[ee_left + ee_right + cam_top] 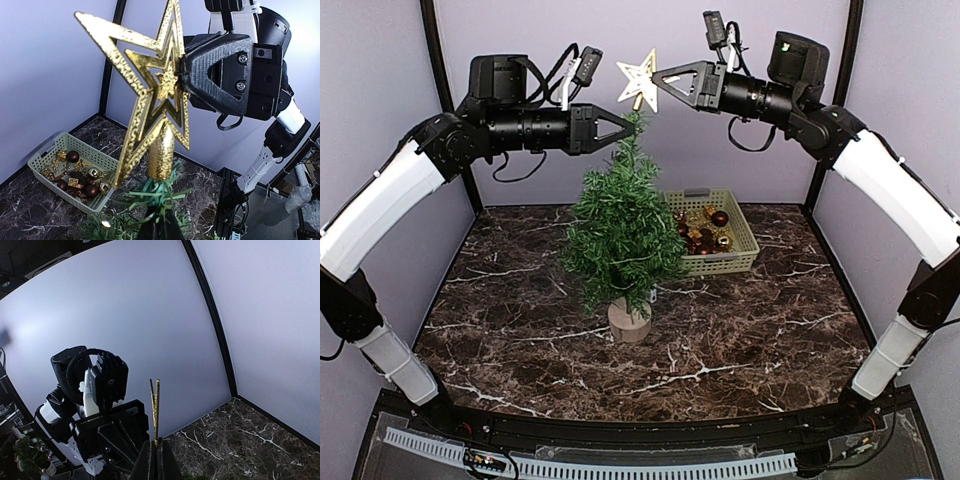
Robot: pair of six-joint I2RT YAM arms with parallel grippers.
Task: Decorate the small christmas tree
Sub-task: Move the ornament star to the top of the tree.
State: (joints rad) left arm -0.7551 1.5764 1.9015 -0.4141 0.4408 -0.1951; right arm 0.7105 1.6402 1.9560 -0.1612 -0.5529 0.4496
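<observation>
A pale green plastic basket point(720, 265) sits toward the back right of the dark marble-patterned table point(520, 330), holding dark red and gold baubles point(719, 218). A gold openwork star topper point(637, 78) is high up before the lilac wall point(520, 30).

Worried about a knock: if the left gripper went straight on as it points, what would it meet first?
Probably the small christmas tree tip that the left gripper pinches; depth is unclear.

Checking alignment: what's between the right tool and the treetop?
A gold star, held by the right tool, stem above the small christmas tree; left wrist view.
</observation>
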